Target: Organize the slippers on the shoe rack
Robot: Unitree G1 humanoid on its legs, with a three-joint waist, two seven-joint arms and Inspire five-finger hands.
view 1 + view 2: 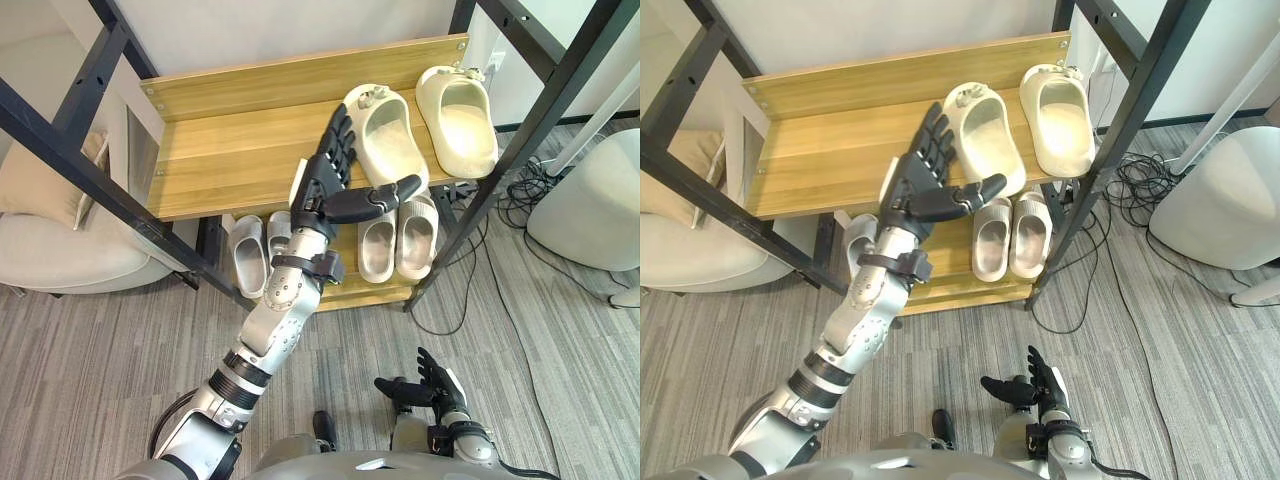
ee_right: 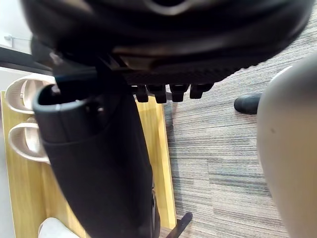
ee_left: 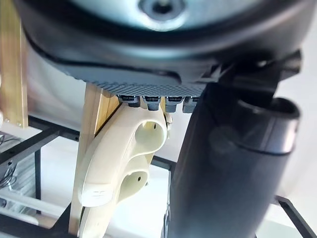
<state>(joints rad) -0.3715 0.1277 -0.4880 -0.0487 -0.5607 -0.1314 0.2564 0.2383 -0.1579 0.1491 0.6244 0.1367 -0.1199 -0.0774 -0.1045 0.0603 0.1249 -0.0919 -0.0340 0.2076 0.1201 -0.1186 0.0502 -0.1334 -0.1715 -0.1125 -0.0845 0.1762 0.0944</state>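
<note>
The left hand is raised in the middle of the frame, fingers straight and thumb stuck out to the right, holding nothing. Its fingertips lie just beside the left clog; I cannot tell whether they touch. That clog and the right clog sit side by side at the upper right, on the top shelf. Below centre, a pair of beige slippers and a pair of grey slippers rest on the lower shelf. The right hand hangs loosely open at the bottom edge.

The likely risk is a flat-handed sideways shove. It could drive the left clog into its mate, or tip it over the front edge onto the slippers below.
</note>
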